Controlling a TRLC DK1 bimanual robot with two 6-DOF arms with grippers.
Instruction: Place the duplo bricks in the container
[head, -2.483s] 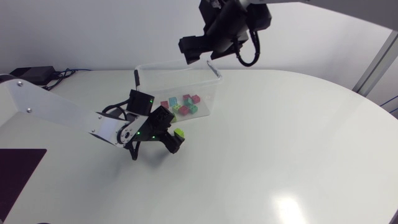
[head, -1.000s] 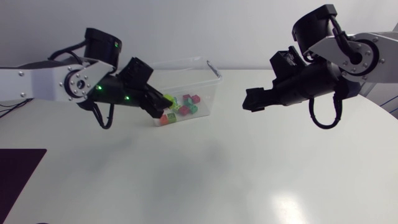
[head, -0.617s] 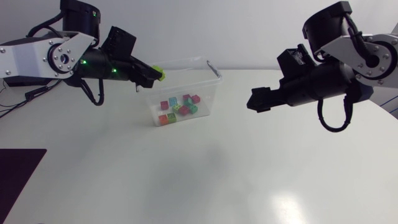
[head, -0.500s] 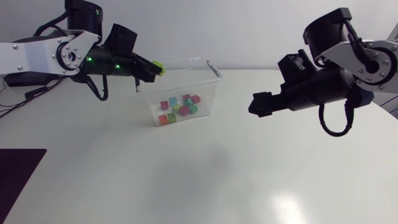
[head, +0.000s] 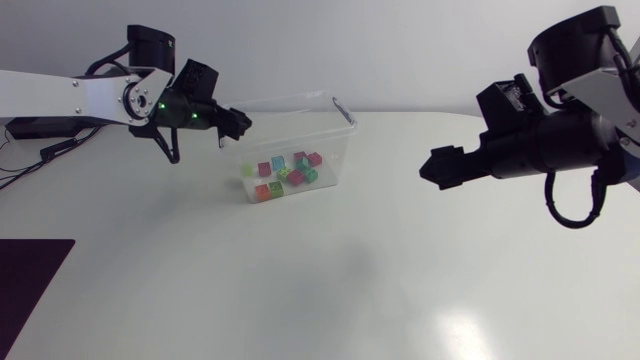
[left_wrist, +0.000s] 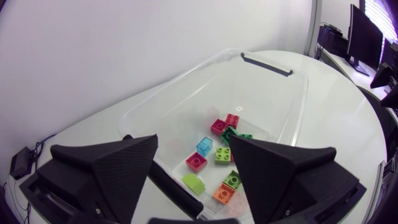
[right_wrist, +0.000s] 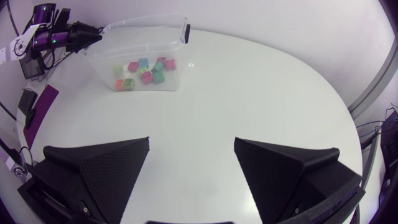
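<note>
1. Tabletop (head: 330, 290), white and rounded, is carrying one container and is lying under two arms.
2. Two arms are coming in over it, one from each side edge. The left arm (head: 70, 95) is reaching in along the far edge, and the right arm (head: 590, 80) is hanging above the right side.
3. One clear container (head: 332, 148) is sitting near the tabletop's far edge, left of the middle, with a dark handle at each end.
4. Two grippers are showing. The left gripper (head: 238, 121) is hovering over the container's left end, its jaws standing apart and gripping nothing. The right gripper (head: 432, 170) is hanging well apart from the container, toward the right edge, its jaws likewise spread and carrying nothing.
5. Duplo bricks (left_wrist: 217, 158) are all lying inside the container, on its floor. At least ten are showing in the left wrist view: five green, at least three pink-red, one pale blue (left_wrist: 204, 147) and one orange (left_wrist: 224, 193). A finger is hiding part of the heap, so more may be lying there.
</note>
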